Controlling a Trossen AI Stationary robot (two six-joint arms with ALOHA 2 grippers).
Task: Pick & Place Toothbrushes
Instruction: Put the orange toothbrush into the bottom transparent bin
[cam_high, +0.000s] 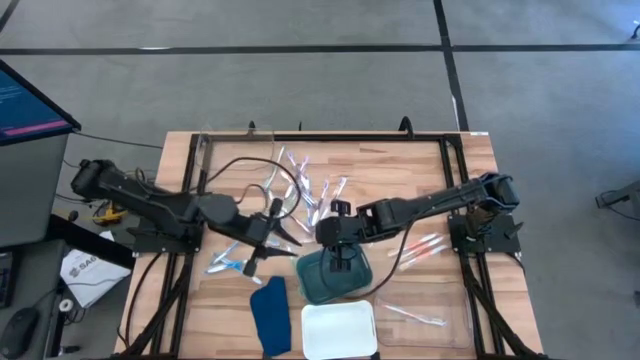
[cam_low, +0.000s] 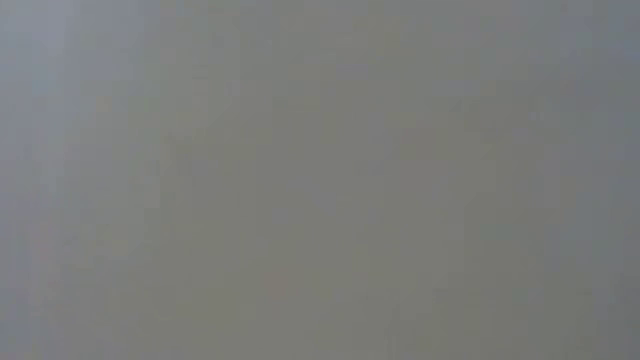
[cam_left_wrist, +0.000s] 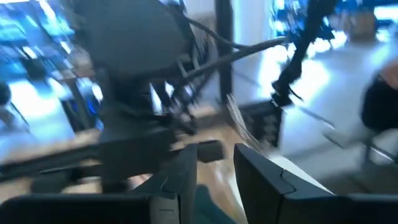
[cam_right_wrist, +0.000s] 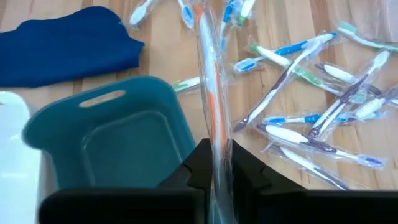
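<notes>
Many wrapped toothbrushes (cam_right_wrist: 311, 106) lie loose on the wooden table, most of them at the far middle (cam_high: 305, 190). My right gripper (cam_right_wrist: 214, 163) hangs by the teal tray's far rim (cam_right_wrist: 134, 87) and is shut on an orange toothbrush (cam_right_wrist: 211, 93) in a clear wrapper. My left gripper (cam_left_wrist: 217, 177) is just left of the right one (cam_high: 285, 232), above the table. It points level toward the right arm, open, with nothing between its fingers. The low view shows only grey. My right gripper pinches the wrapped orange toothbrush between its two fingers at one end (cam_right_wrist: 216, 146). The fingers hide which end it is. The toothbrush runs on ahead of the fingertips, in line with them. It is lifted clear of the table and of the teal tray.
A white tray (cam_high: 338, 330) sits at the near edge beside the teal tray (cam_high: 322, 285). A dark blue cloth (cam_high: 270, 315) lies to their left. More toothbrushes lie at the left (cam_high: 225, 263), at the right (cam_high: 425, 245) and at the near right (cam_high: 415, 315).
</notes>
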